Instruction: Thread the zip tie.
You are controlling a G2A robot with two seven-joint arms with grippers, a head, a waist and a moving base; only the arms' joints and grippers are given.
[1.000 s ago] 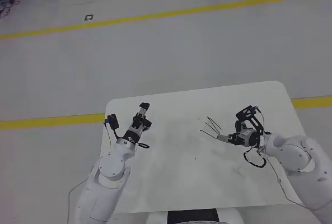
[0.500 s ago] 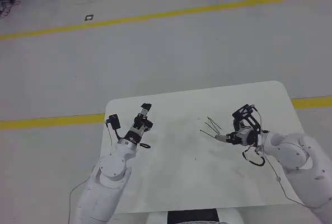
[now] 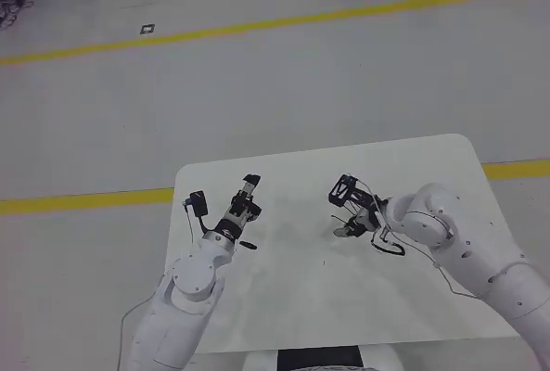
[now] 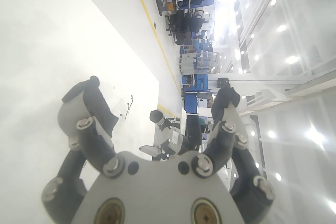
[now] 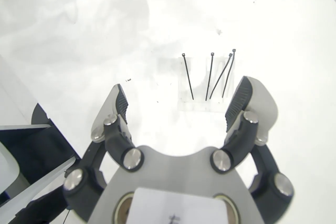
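Four thin black plastic zip ties (image 5: 209,76), each a straight strap ending in a small square head, lie flat side by side on the white table (image 3: 284,278), right of its middle, on a faint clear rectangular patch (image 5: 198,83). Their long axes run roughly parallel, fanning slightly, with the heads away from the right gripper (image 5: 181,86) and the tails toward it; that gripper hangs well above them, jaws spread and empty. The left gripper (image 4: 160,87), well apart over the table's left part, likewise has its jaws wide apart.
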